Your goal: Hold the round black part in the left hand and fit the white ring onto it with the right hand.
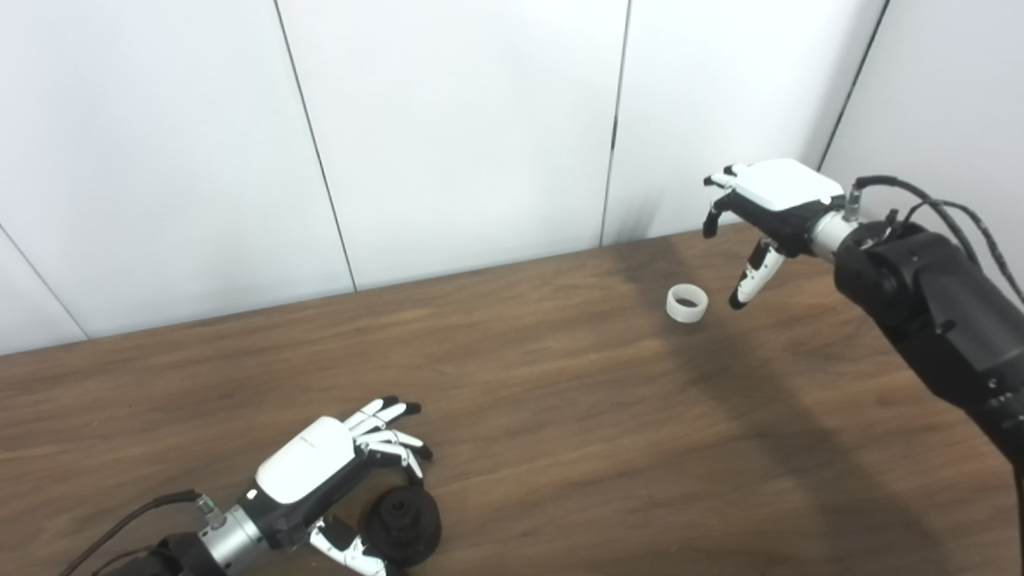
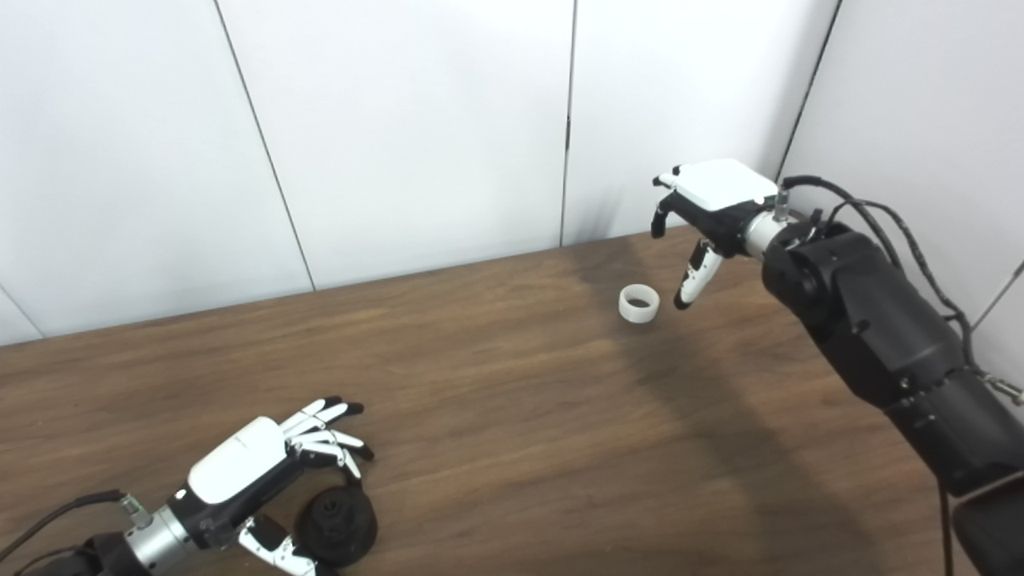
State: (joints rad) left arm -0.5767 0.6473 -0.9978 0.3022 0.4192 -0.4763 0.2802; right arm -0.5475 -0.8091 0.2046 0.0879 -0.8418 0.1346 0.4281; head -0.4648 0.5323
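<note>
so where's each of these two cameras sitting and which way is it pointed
Left eye view: on the robot's head, looking down at the brown table and white wall; shows the left hand with the round black part between thumb and finger and the right hand open above the white ring.
Right eye view: on the head a little to the right, facing the same way, with both arms in view; everything sits further left in the picture.
Shared: both hands, both parts, the table.

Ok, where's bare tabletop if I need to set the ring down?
The wide middle of the table, between the white ring and the black part, is bare. It is tight near the left hand and under the right hand.
</note>
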